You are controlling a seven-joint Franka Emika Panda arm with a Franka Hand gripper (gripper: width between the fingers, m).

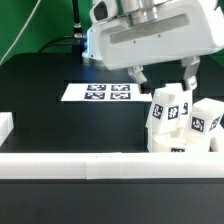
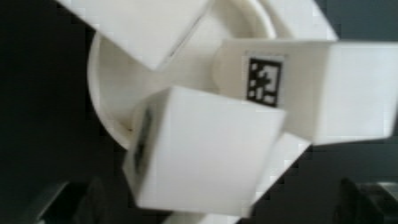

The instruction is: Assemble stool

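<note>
From my remote desk I see the gripper (image 1: 164, 74) hanging with fingers spread apart, clamping nothing, just above the stool (image 1: 182, 125). The stool stands at the exterior view's right, just beside the near border rail (image 1: 90, 163). Tagged legs (image 2: 214, 150) stand on the round seat (image 2: 128, 98). The marker board (image 1: 100, 93) lies farther back, to the left.

White boxy wrist housing (image 1: 150, 40); black-fingered tool (image 1: 165, 78).
</note>
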